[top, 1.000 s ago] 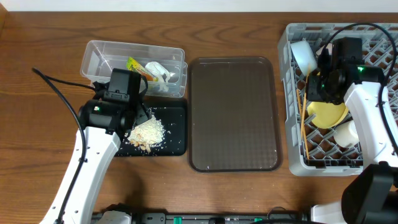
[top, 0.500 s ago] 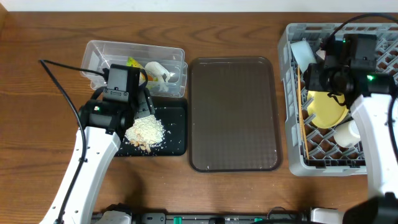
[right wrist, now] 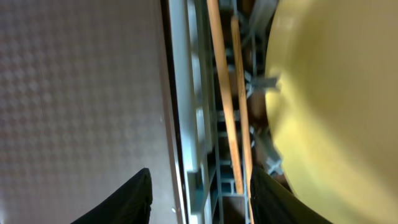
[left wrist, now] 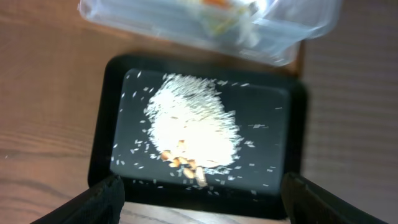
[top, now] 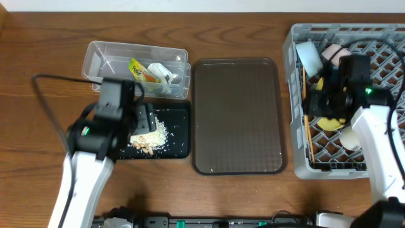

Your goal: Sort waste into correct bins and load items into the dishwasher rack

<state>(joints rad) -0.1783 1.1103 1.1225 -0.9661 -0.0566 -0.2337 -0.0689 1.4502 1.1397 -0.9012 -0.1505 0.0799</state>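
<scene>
Above scraps and rack, wide-parted jaws.

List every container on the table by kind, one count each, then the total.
Clear plastic tub: 1
Black tray: 1
Brown serving tray: 1
Grey dishwasher rack: 1
Total: 4

Below my black-fingered left gripper, pale beige scraps flecked with orange-brown lie on the black tray. The clear tub shows a green-and-orange wrapper and a white tissue. The serving tray is dark brown with a fine diamond pattern. In the grey lattice rack: a yellow plate, light wooden chopsticks, a white bowl, a white cup. The table is brown wood grain.
</scene>
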